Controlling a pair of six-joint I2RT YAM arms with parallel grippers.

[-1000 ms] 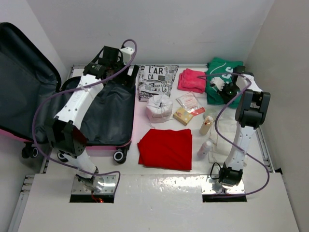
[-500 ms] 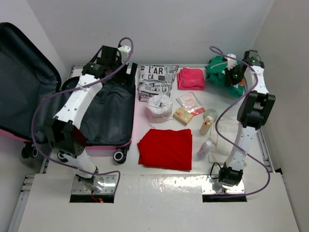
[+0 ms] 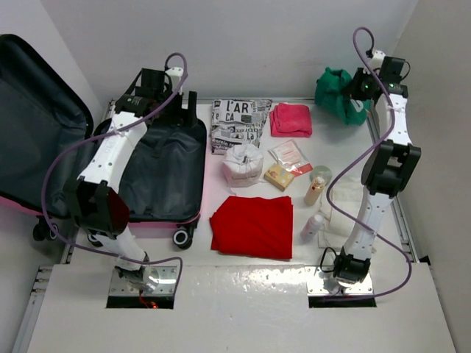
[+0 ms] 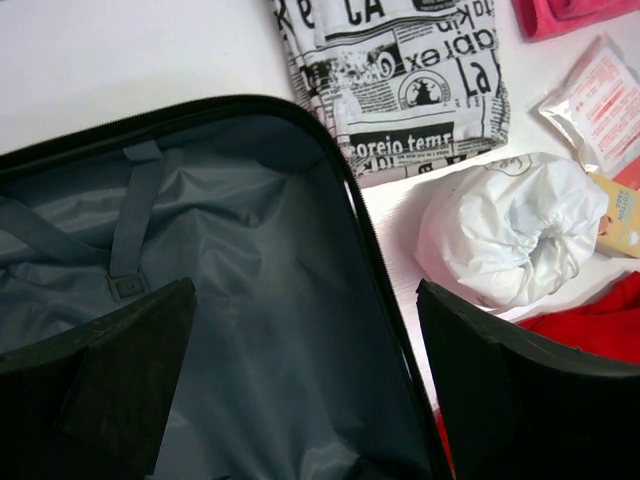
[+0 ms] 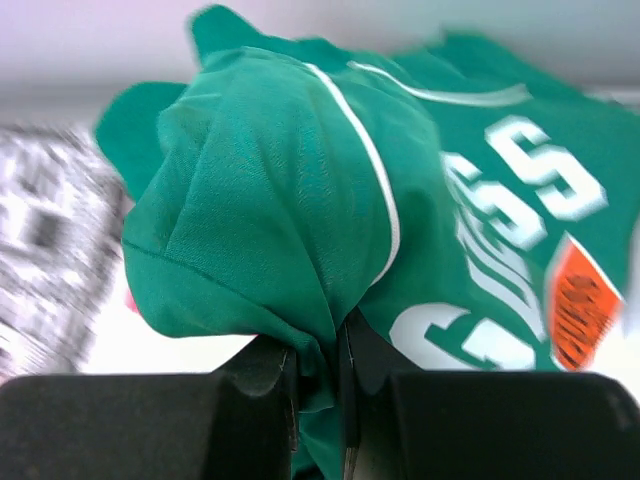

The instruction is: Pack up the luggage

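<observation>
The pink luggage (image 3: 158, 220) lies open at the left, its dark grey lining (image 4: 250, 300) facing up and its lid (image 3: 37, 118) raised. My left gripper (image 3: 173, 110) hangs open and empty over the far right corner of the luggage, its fingers (image 4: 500, 390) spread wide. My right gripper (image 3: 360, 92) is shut on a green jersey (image 3: 337, 92) with white lettering (image 5: 330, 200) and holds it lifted at the back right; the cloth is pinched between the jaws.
On the table lie a newspaper-print cloth (image 3: 239, 121), a pink towel (image 3: 291, 119), a white bag (image 3: 243, 163), a red cloth (image 3: 254, 224), a sachet (image 3: 287, 153), a small box (image 3: 280, 176), two bottles (image 3: 315, 190) and a white cloth (image 3: 342, 209).
My right gripper has lifted the green jersey off the table and carried it up toward the back right. My left gripper has shifted slightly left over the luggage.
</observation>
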